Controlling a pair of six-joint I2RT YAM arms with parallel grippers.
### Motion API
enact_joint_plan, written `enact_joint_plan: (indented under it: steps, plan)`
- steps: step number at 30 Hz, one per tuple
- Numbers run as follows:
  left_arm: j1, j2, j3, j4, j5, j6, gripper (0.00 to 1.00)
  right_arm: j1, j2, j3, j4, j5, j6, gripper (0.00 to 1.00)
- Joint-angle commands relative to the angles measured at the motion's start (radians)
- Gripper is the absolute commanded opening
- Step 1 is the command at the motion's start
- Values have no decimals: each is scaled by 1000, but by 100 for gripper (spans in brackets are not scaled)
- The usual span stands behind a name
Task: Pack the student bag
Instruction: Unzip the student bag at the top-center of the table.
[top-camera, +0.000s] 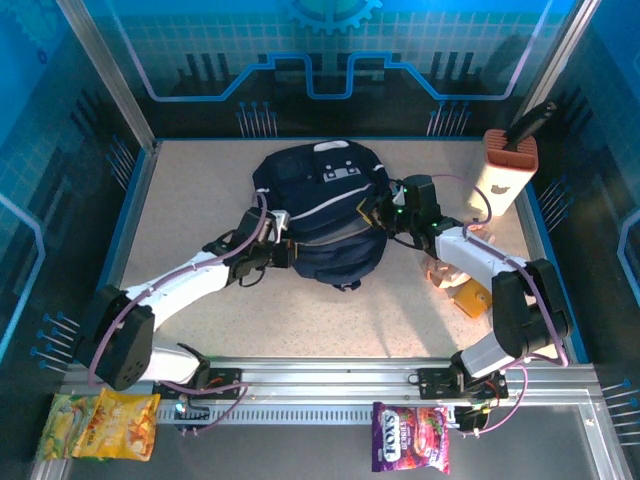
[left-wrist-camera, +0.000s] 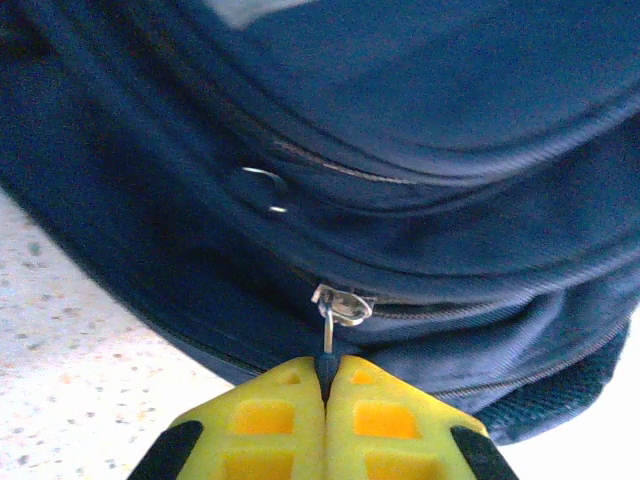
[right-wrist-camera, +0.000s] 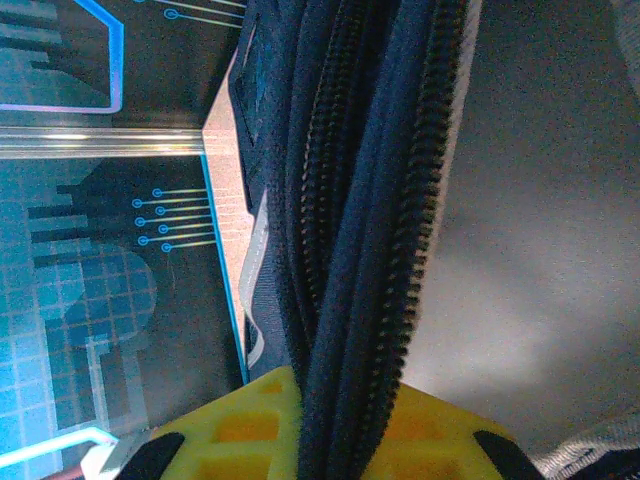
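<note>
Left gripper (left-wrist-camera: 327, 375) first: yellow fingers pinched tight together on the small silver metal zip pull (left-wrist-camera: 338, 305) of the large dark navy fabric student bag (top-camera: 320, 215) with thin white stripes, at the bag's left flank. Over to the right gripper (right-wrist-camera: 350, 425): its yellow pads are nearly together, clamping a dark fabric edge of the bag lined with zip teeth, on the bag's right side. The bag itself lies mid-table, nearer the far edge. Underneath is a speckled beige tabletop (top-camera: 200, 190) with blue borders, and all round it blue walls printed with circuit lines and a cog. A tall white box with a brown top (top-camera: 505, 170) sits by the far right corner. Past the near edge, beside the metal rail, lie yellow snack packets (top-camera: 100, 425) and a purple snack packet (top-camera: 410, 437).
</note>
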Motion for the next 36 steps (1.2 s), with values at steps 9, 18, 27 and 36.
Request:
enact_joint_plan:
  steps: [9, 18, 27, 36]
  plan:
    - [221, 48, 85, -35, 101, 76, 0, -42, -51, 65, -59, 27, -95, 11]
    - [380, 177, 150, 75, 271, 157, 0, -53, -72, 62, -97, -18, -131, 11]
    - [416, 380, 386, 15, 339, 140, 0, -53, -75, 53, -104, -67, -154, 11]
    - [416, 455, 480, 8, 280, 52, 7, -47, -60, 39, -77, -108, -153, 11]
